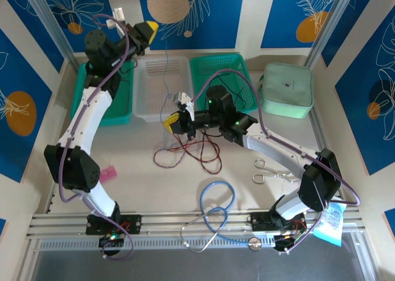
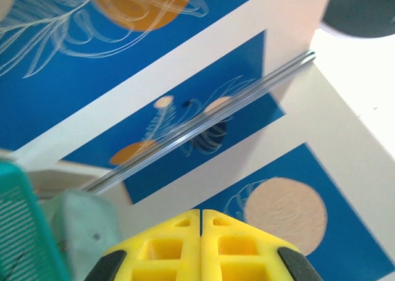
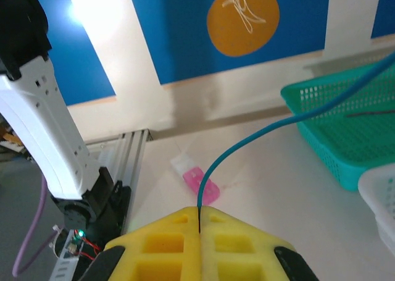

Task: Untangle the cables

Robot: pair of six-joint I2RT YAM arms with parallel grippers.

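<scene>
A tangle of thin red and black cables (image 1: 192, 149) lies on the table in front of the baskets. One black strand reaches into the right green basket (image 1: 213, 65). My right gripper (image 1: 171, 121) (image 3: 199, 214) hovers at the tangle's left edge, shut on a thin teal-blue cable (image 3: 259, 136). This cable (image 1: 165, 77) climbs steeply over the white basket (image 1: 148, 92) toward my left gripper (image 1: 154, 29). That gripper is raised high at the back. In the left wrist view its jaws (image 2: 202, 214) are pressed together and no wire shows in front of them.
A second green basket (image 1: 120, 108) sits under the left arm. A mint pouch (image 1: 285, 89) lies back right, with scissors (image 1: 268, 170) in front of it. A thick light-blue tube loop (image 1: 216, 197) lies near the front. A pink object (image 1: 108, 173) (image 3: 200, 182) rests at the left.
</scene>
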